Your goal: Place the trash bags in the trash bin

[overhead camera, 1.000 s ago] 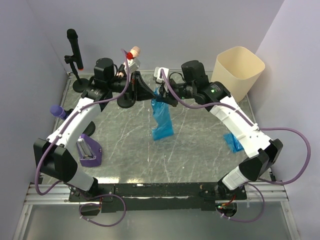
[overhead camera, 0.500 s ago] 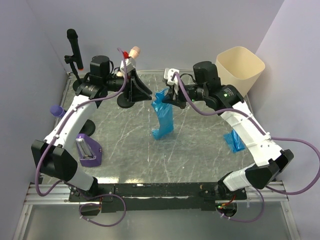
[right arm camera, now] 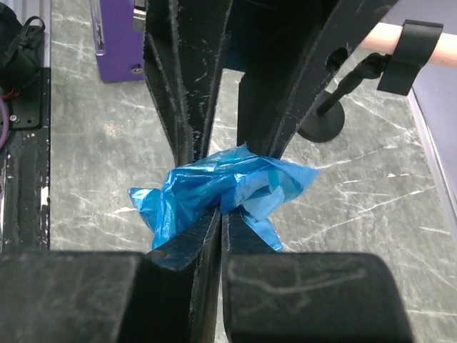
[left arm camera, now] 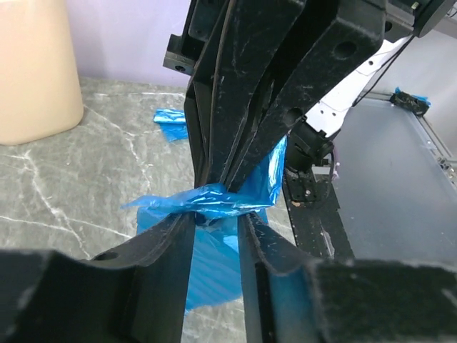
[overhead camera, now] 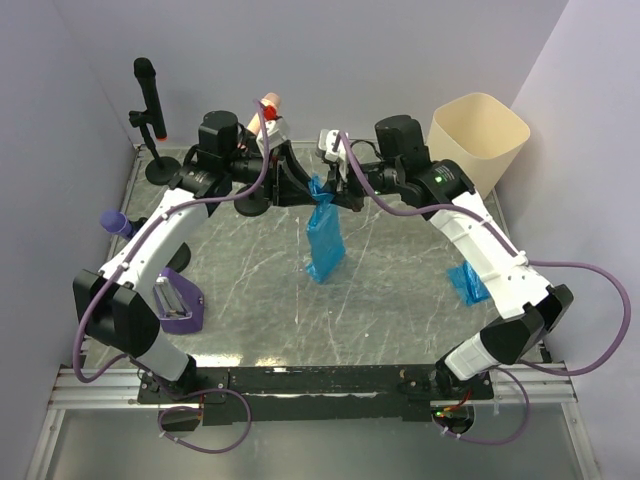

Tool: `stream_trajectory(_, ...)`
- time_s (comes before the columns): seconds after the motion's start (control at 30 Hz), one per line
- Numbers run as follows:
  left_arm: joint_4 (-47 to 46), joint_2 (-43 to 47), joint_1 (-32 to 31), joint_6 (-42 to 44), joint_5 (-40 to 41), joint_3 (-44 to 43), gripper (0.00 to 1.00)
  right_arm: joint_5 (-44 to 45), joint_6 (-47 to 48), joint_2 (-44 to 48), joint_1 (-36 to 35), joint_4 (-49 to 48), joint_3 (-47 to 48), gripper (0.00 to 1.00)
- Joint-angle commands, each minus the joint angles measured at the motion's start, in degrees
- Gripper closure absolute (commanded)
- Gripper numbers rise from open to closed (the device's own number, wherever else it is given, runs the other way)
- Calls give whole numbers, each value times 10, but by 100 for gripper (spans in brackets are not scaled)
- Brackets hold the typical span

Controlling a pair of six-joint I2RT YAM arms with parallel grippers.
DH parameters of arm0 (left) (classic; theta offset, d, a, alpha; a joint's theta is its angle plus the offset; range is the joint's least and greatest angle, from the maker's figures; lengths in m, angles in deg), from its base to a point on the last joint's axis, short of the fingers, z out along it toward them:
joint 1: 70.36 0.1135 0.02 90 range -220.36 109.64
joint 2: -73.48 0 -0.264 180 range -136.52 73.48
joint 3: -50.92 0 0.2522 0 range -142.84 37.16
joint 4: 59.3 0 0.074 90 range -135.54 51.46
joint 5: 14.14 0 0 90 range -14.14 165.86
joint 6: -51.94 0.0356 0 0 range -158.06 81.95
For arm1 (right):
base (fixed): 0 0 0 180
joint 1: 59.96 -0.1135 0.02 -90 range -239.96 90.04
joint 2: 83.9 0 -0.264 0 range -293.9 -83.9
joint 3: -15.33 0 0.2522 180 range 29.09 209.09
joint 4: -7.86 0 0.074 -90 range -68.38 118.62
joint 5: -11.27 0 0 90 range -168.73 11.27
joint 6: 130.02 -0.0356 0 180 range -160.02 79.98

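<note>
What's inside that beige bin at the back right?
Only the trash bin's bare inner walls show, with nothing lying against them. Its bottom is hidden behind the near wall.

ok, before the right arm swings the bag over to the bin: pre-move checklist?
1. Right jaws shut on the hanging trash bag: ok.
2. Left jaws clear of it: not ok, open but straddling its top.
3. Bag's bottom off the table: cannot tell.
4. Trash bin upright, mouth unobstructed: ok.
5. Second bag lying nearer, out of the path: ok.
</note>
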Motion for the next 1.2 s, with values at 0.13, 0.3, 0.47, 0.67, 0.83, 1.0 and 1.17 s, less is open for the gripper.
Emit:
stream_trajectory(0.13, -17, 6, 2, 4, -16, -23, 88, -9, -12, -4, 2, -23, 27, 98)
stream_trajectory(0.3, 22, 12, 14, 50, 1, -30, 99, 3, -10, 30, 24, -16, -2, 100)
stream_trajectory(0.47, -6, 29, 22, 29, 1, -7, 100, 21, -27, 51, 48, -18, -34, 100)
stream_trajectory(0.67, -8, 25, 23, 24, -1, -5, 99, 5, -39, 53, 54, -27, -33, 98)
stream_trajectory(0.83, -62, 22, 8, -16, 17, 4, 67, -39, -38, 34, 47, -22, -8, 94)
stream_trajectory(1.0, -83, 8, -13, -28, 14, -14, 62, -43, -32, 10, 33, -16, 14, 94)
stream_trajectory(1.17, -92, -1, -18, -36, 6, -23, 70, -39, -28, -4, 25, -18, 29, 92)
